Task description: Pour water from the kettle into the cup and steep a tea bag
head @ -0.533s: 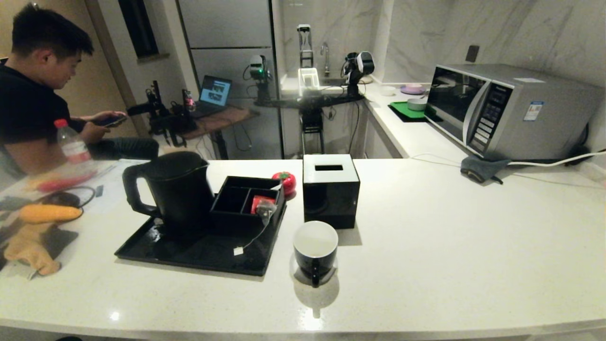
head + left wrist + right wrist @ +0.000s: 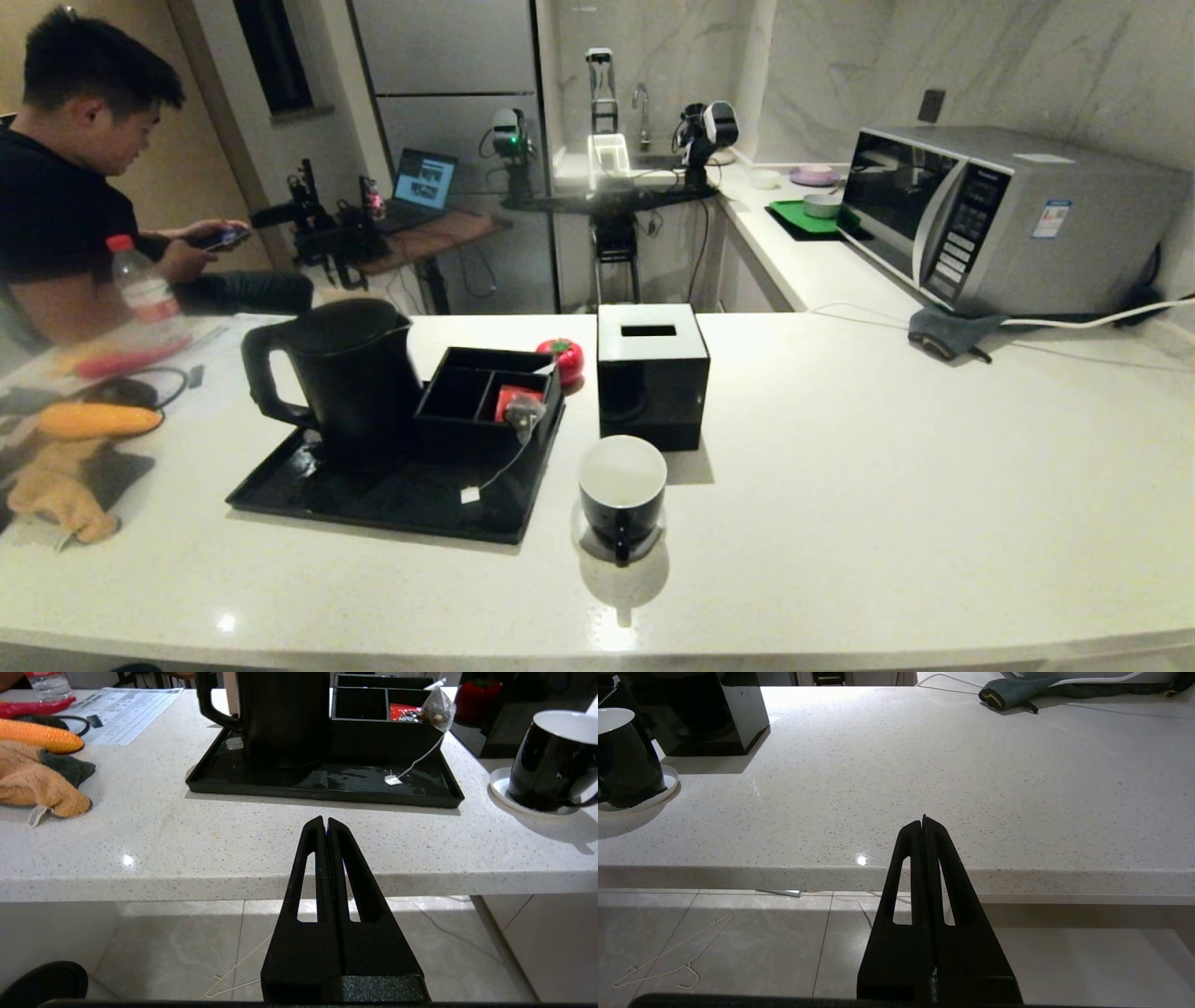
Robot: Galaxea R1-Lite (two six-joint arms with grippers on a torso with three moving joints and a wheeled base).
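The black kettle (image 2: 350,373) (image 2: 285,714) stands on the left part of a black tray (image 2: 308,495), handle to the left. The greyish tea bag (image 2: 525,412) (image 2: 437,709) hangs over the rim of a black divided box (image 2: 467,392), its string running down to a white tag (image 2: 470,495) (image 2: 391,780) on the tray. The black cup (image 2: 623,499) (image 2: 544,760) (image 2: 623,763) stands on a white coaster right of the tray; no water shows in it. My left gripper (image 2: 326,826) is shut and empty, just off the counter's front edge and above its top, before the tray. My right gripper (image 2: 924,823) is shut and empty, before the bare counter right of the cup.
A black tissue box (image 2: 652,373) stands behind the cup, a red tomato-shaped thing (image 2: 563,359) beside it. Cloths and a corn cob (image 2: 93,420) lie at the left, a microwave (image 2: 1008,219) at the back right. A person (image 2: 65,177) sits beyond the counter's left end.
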